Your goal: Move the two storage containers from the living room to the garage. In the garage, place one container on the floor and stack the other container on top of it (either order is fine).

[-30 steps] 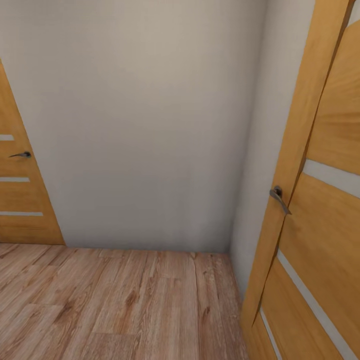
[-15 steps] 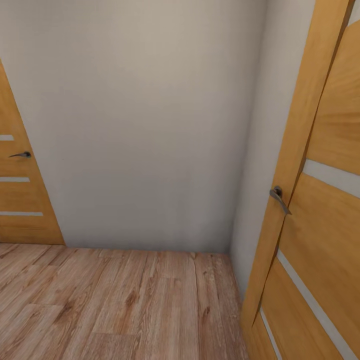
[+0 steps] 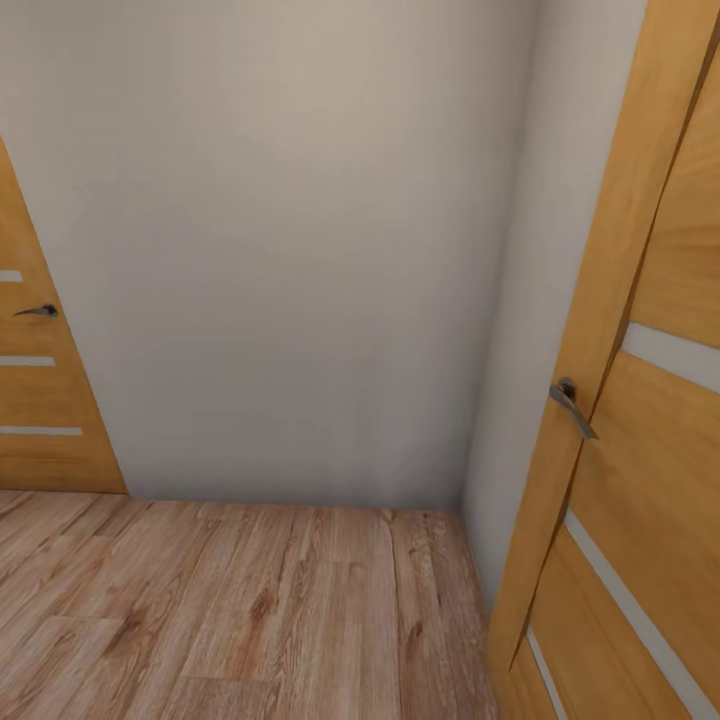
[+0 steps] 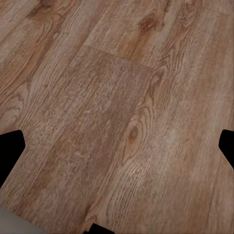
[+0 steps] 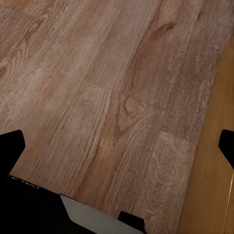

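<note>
Head view: a pale wall (image 3: 280,250) fills the far side, a honey-coloured door (image 3: 40,380) at far left, another door (image 3: 640,420) standing near right, wood plank floor (image 3: 250,610) below. The storage containers' bearing cannot be judged from here.

Left wrist view: the left claw (image 4: 117,146) hangs spread and empty over planks.

Right wrist view: the right claw (image 5: 122,146) likewise, released, beside the door's edge.
</note>
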`<state>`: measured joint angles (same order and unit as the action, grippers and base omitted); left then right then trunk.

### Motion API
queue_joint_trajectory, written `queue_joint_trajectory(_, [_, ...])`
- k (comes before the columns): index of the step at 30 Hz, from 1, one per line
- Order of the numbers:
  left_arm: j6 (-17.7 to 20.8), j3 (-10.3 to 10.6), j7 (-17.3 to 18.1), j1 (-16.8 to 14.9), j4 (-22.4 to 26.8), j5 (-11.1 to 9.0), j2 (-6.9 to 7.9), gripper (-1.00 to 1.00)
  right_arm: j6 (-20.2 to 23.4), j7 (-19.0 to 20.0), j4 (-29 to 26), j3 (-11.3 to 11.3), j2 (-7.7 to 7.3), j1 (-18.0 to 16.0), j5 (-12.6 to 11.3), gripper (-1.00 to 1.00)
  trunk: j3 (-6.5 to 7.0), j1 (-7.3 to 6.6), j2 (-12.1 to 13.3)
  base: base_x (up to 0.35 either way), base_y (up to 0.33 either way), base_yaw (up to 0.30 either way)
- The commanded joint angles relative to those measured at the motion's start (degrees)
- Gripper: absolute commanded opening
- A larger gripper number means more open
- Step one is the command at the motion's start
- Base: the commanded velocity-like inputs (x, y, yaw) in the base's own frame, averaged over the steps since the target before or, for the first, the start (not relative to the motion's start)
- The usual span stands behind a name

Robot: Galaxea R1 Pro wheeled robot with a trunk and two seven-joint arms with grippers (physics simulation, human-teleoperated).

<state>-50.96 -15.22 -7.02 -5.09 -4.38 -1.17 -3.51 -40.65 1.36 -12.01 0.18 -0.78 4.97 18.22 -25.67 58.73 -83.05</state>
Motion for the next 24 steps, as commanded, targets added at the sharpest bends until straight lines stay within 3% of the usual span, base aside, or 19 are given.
queue_joint_trajectory(1, [-0.3,0.3,-0.3,-0.1,-0.2,-0.1,-0.01,1.0,0.0,0.1,-0.1,0.0,-0.01,0.0,0.0,1.0,-0.05,0.0,0.0,0.001,0.0,0.0])
queue_joint_trajectory(17, [-0.3,0.3,-0.3,-0.1,-0.2,-0.1,-0.01,1.0,-0.1,0.3,-0.1,0.1,-0.01,0.0,0.1,1.0,-0.05,0.0,0.0,0.004,0.0,0.0])
queue_joint_trajectory(24, [-0.3,0.3,-0.3,-0.1,-0.2,-0.1,0.03,1.0,-0.1,0.6,-0.1,0.0,-0.01,0.0,0.1,1.0,-0.05,0.0,0.0,0.204,0.0,0.0])
